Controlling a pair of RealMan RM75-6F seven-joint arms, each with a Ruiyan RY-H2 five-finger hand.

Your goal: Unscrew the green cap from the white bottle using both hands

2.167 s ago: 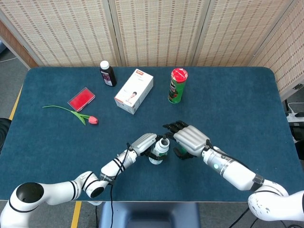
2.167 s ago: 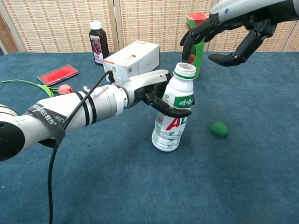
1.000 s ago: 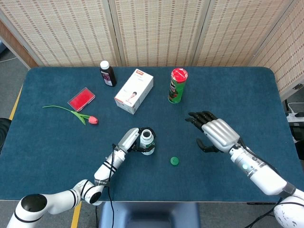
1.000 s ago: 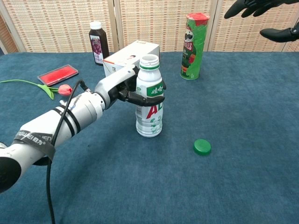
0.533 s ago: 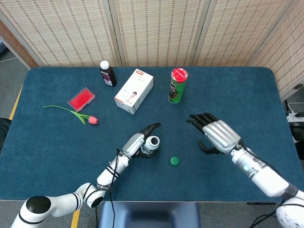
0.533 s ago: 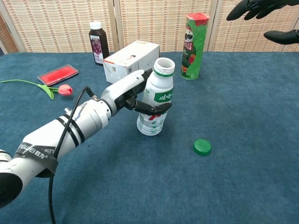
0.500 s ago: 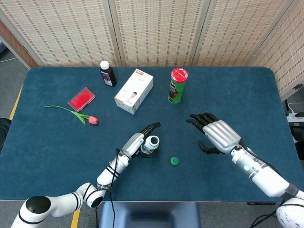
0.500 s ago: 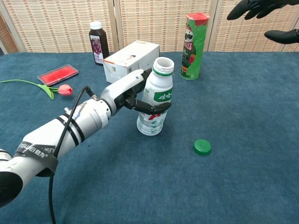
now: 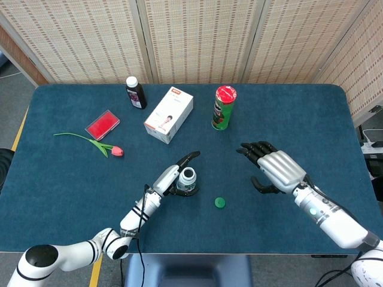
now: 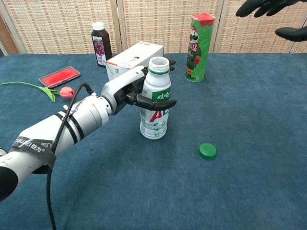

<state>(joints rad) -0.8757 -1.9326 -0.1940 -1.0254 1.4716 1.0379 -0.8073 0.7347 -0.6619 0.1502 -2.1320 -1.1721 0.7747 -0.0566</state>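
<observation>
— Bottle status?
— White bottle (image 10: pixel 155 106) upright on the table (image 10: pixel 249 191), mouth open. Left hand (image 10: pixel 128 95) has opened around its upper body, letting it go.
— Cap?
— Green cap (image 10: pixel 207 151) lies near the bottle, apart from it. Right hand (image 9: pixel 276 171) hovers spread, holding nothing.

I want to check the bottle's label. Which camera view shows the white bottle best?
The chest view: the white bottle stands in side profile, label and open neck visible. The head view looks down on it, showing mainly the open mouth beside the left hand.
</observation>
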